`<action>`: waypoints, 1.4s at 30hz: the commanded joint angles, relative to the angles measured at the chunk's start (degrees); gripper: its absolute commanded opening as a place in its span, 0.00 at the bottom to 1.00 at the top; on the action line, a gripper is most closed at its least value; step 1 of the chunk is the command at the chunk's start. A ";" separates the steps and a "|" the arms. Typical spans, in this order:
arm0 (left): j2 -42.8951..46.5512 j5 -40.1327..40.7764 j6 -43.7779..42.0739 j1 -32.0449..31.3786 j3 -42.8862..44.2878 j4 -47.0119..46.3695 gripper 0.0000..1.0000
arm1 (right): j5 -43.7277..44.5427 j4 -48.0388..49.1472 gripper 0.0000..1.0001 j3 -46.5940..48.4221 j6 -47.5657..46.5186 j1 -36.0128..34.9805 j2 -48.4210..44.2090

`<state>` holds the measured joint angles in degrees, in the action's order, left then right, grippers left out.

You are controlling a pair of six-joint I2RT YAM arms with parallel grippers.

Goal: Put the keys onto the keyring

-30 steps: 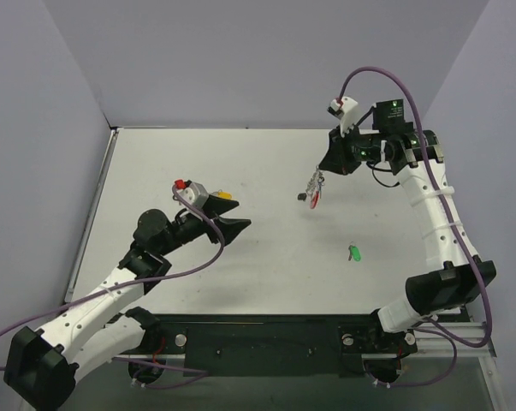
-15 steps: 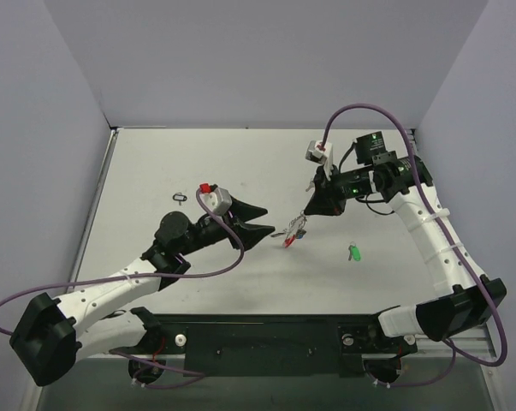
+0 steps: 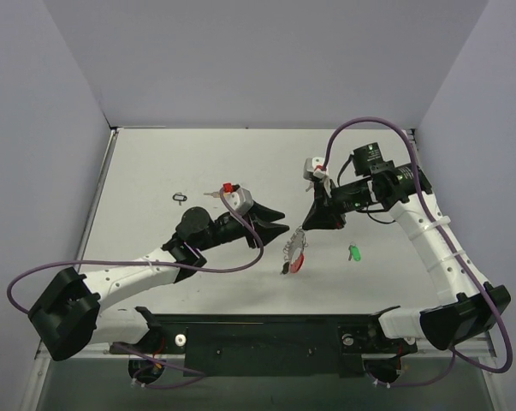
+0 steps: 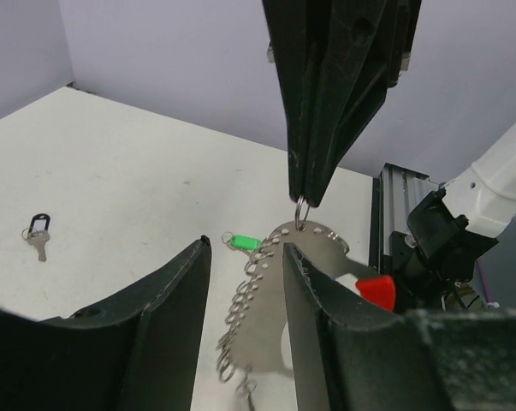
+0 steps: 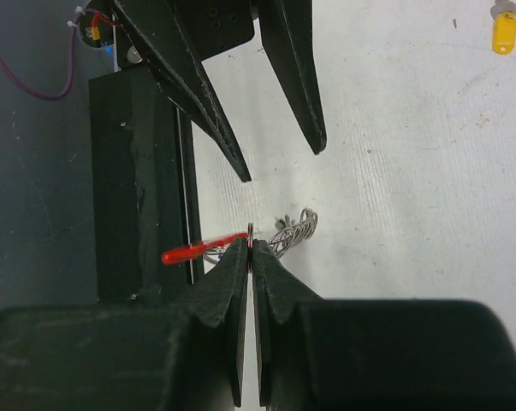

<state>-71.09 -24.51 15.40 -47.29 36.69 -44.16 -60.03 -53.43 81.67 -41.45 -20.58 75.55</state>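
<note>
Pinching the keyring (image 3: pixel 293 250) at its top, our right gripper (image 3: pixel 309 224) hangs it along 1-to-7 o'clock. Our half-open, empty left gripper (image 3: pixel 280 227) has it at 5 o'clock.

I am dangling the keyring (image 3: pixel 293 251), a flat grey plate with small silver rings along its edge and a red plastic piece (image 4: pixel 376 291), by its small top ring from my pinched right gripper (image 5: pixel 251 248). The green key (image 3: pixel 354 253) is lying flat on the table near its right side. The black-headed key (image 3: pixel 180 197) and the yellow key (image 5: pixel 503 30) are lying well to its left.
</note>
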 commanded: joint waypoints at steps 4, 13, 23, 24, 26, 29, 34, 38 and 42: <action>-1.68 -0.71 -1.07 -3.86 3.13 -5.58 0.48 | -4.48 -1.24 0.00 -0.90 -3.28 -1.13 -1.72; -3.79 0.87 0.59 -5.36 2.78 -7.43 0.45 | -4.48 -1.33 0.00 -1.16 -3.55 -1.83 -1.72; -4.76 0.43 1.74 -5.45 2.69 -8.49 0.41 | -3.78 -1.33 0.00 -0.98 -3.64 -2.71 -0.84; -4.76 0.17 1.83 -5.53 2.69 -8.57 0.40 | -3.43 -1.33 0.00 -1.07 -3.64 -2.71 -0.84; -4.76 -0.18 2.09 -5.45 2.69 -8.75 0.34 | -3.17 -1.33 0.00 -1.16 -3.72 -2.71 -0.75; -4.85 -0.54 2.53 -5.45 2.69 -8.75 0.29 | -3.16 -1.24 0.00 -1.07 -3.72 -2.71 -0.58; -5.20 -1.76 3.76 -5.45 2.60 -8.92 0.24 | -2.29 -1.24 0.00 -1.07 -3.72 -2.89 -0.40; -5.81 -3.25 5.08 -5.53 2.69 -9.27 0.17 | -0.44 -1.15 0.00 -1.07 -3.81 -3.24 -0.05; -6.25 -5.10 6.57 -5.53 2.78 -9.28 0.00 | 1.14 -1.06 0.00 -0.81 -3.64 -3.59 -0.05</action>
<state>-76.86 -26.09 19.73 -52.51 37.89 -50.13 -58.63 -54.28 80.97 -44.07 -23.44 75.48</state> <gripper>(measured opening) 0.043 0.005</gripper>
